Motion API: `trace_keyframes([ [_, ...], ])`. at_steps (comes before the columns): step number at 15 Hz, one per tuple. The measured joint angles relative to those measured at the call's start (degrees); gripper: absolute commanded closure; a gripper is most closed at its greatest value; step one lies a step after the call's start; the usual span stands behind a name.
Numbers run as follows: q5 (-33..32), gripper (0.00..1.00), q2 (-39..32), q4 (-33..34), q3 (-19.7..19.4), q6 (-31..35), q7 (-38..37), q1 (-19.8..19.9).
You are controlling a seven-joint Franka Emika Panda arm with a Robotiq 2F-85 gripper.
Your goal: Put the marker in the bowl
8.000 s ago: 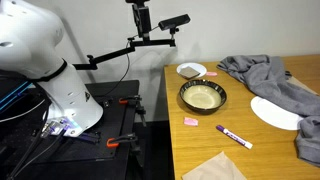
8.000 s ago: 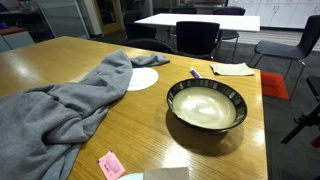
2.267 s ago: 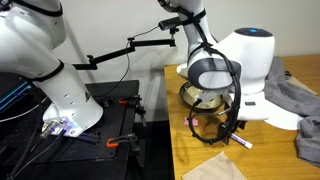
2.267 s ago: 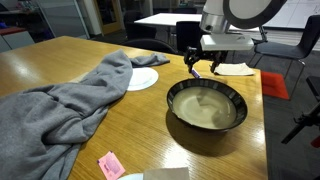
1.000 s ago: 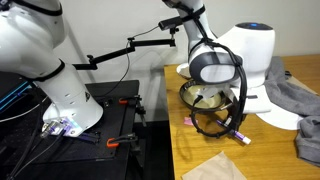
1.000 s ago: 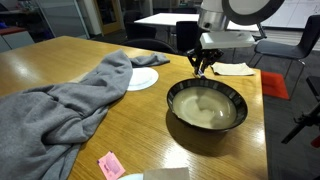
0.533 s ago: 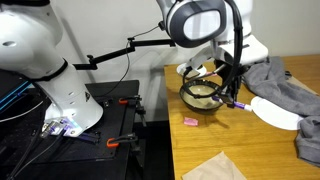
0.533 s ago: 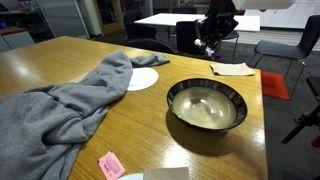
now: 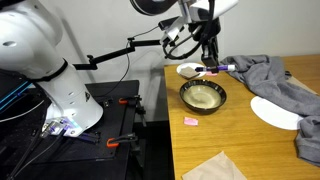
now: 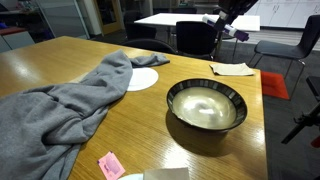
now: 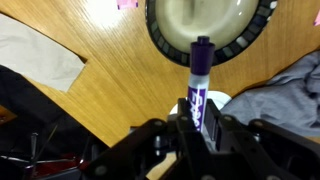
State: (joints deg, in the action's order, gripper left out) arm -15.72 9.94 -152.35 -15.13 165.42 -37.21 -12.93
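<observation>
The gripper [image 9: 211, 62] hangs high in the air, shut on the marker [image 9: 224, 68], a white pen with a purple cap. In the wrist view the marker [image 11: 198, 80] sticks out from between the fingers [image 11: 177, 128], its cap over the near rim of the bowl [image 11: 160, 28]. The bowl [image 9: 203, 96] is dark outside, cream inside, and stands on the wooden table below the gripper. In an exterior view the gripper [image 10: 231, 24] is at the top right, well above and behind the bowl [image 10: 206, 105].
A small white plate [image 9: 190, 70] stands beyond the big bowl. A grey cloth [image 9: 268, 76] lies bunched beside it, partly over a flat white plate [image 9: 274, 112]. A pink square piece [image 9: 190, 121] and a paper sheet [image 9: 214, 167] lie near the table's front edge.
The gripper has lifted the marker off the table beside the bowl and carried it up and away, to above the bowl's far side.
</observation>
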Motion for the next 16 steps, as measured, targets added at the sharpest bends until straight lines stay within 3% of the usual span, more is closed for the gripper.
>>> trace_keyframes([
  [3, 10.0, 0.95, 4.6, -3.8, 7.7, -0.5, 9.3, 2.0],
  [6, 17.7, 0.95, 6.9, -6.0, 11.9, -0.6, 15.3, 2.0],
  [10, 23.6, 0.95, 6.7, -6.7, 14.4, -0.6, 17.8, 2.1],
  [16, 26.0, 0.95, 2.2, -6.6, 17.0, -0.6, 17.6, 3.9],
])
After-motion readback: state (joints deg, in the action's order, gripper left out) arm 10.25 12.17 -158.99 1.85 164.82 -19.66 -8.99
